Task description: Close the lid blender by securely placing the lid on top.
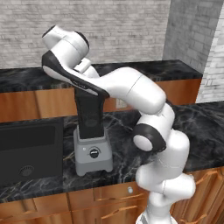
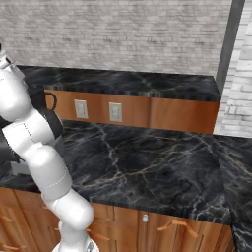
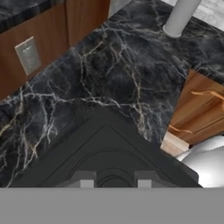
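The blender (image 1: 92, 144) is seen standing on the dark marble counter (image 1: 192, 127), just beside the black sink (image 1: 28, 151), its grey base and round dial facing the cabinets below. The arm is reached over the top of the jar, so that the rim is hidden behind the forearm in the left base view. In the hand view the lid (image 3: 105, 153) is looked down upon from directly above: a black rounded-square cap with raised ridges, lying just ahead of the gripper (image 3: 113, 181). The two finger tips are seen set apart on either side of the lid's central hump, but whether they are pinching it or merely resting over it cannot be told (the grey band cuts off the contact).

The seating step is judged to be in hand. What is called for next, by this reading, is a straight downward press, with the lid's corners kept square to the jar, before the fingers are spread and lifted clear.
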